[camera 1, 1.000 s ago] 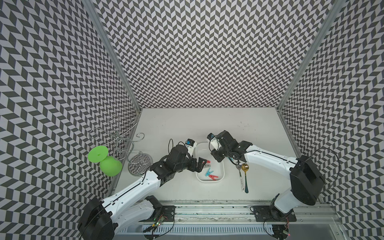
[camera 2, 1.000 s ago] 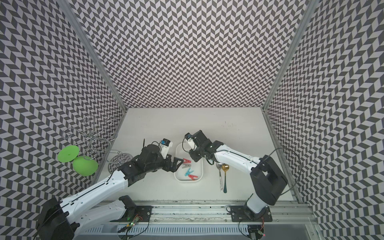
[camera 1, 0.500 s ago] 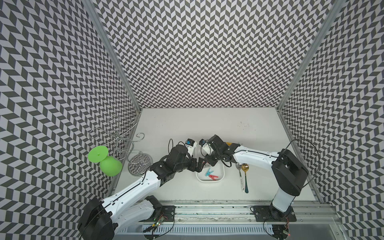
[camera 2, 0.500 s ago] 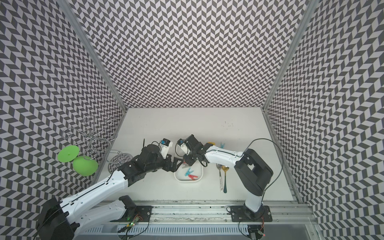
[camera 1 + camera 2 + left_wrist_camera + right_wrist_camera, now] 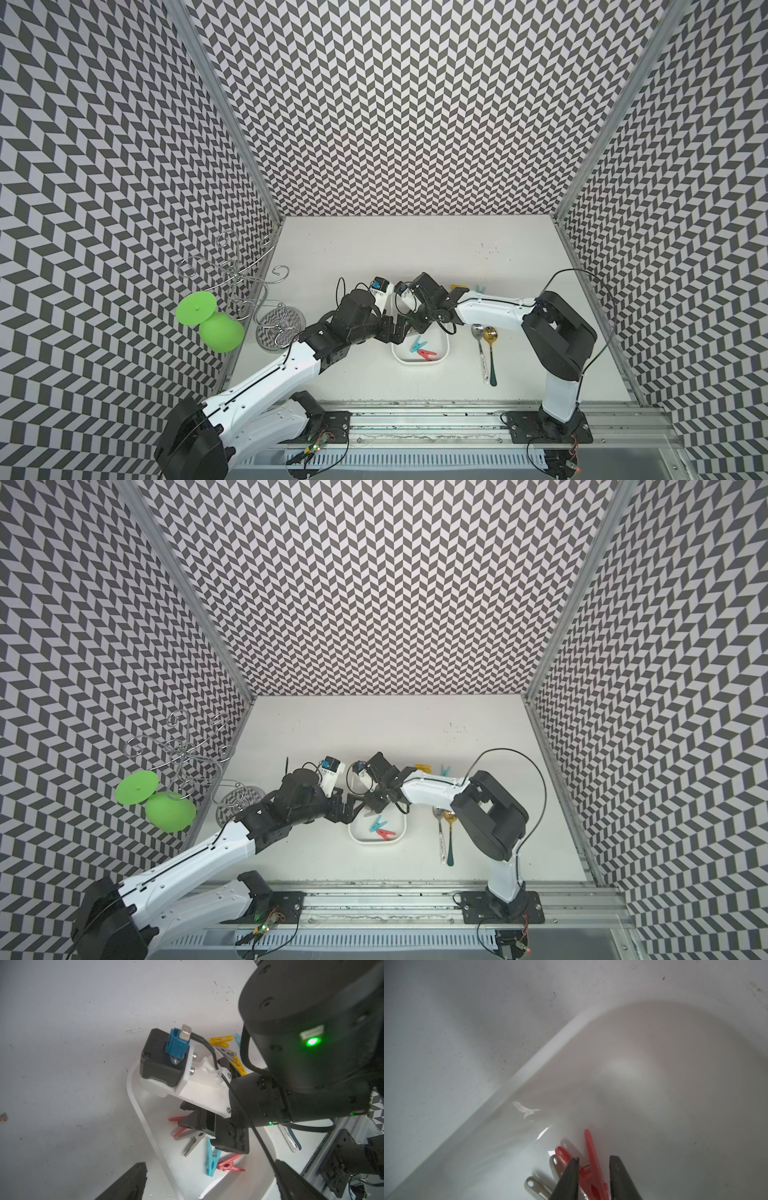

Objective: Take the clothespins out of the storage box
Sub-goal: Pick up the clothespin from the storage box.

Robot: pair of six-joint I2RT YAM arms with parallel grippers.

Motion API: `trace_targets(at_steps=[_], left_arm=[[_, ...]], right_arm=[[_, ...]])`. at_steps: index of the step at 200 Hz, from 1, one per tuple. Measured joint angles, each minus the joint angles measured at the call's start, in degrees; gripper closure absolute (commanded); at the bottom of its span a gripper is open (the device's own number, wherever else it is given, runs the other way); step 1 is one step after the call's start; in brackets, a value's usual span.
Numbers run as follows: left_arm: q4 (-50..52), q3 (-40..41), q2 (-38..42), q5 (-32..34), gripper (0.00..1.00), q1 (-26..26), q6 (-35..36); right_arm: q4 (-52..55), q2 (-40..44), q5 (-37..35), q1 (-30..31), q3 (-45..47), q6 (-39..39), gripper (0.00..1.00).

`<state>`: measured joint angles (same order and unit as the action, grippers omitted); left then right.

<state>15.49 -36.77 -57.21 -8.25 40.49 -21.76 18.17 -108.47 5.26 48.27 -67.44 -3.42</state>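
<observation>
Red clothespin (image 5: 589, 1142), right end effector (image 5: 595, 1157) astride — grip unclear; grey clothespin (image 5: 534, 1187) half-hidden

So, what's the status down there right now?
Left gripper open at box edge. Right gripper open, astride red pin. At least four pins in box. Both crowd the box.

The right claw (image 5: 594, 1160) has swung down into the storage box (image 5: 420, 361), straddling a red clothespin (image 5: 589, 1145).
</observation>
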Motion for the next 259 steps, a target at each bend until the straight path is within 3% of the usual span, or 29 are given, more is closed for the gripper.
trace_targets(at_steps=[92,149,259], left_arm=[[0.0,0.0,0.0,0.0,0.00,0.0,0.0],[-0.1,0.0,0.0,0.0,0.01,0.0,0.0],[-0.5,0.0,0.1,0.0,0.00,0.0,0.0]], right_arm=[[-0.3,-1.6,-0.6,0.0,-0.3,0.1,0.92],[-0.6,-1.0,-1.1,0.0,-0.2,0.7,0.94],[-2.4,17.6,-11.9,-2.7,10.4,9.8,0.94]])
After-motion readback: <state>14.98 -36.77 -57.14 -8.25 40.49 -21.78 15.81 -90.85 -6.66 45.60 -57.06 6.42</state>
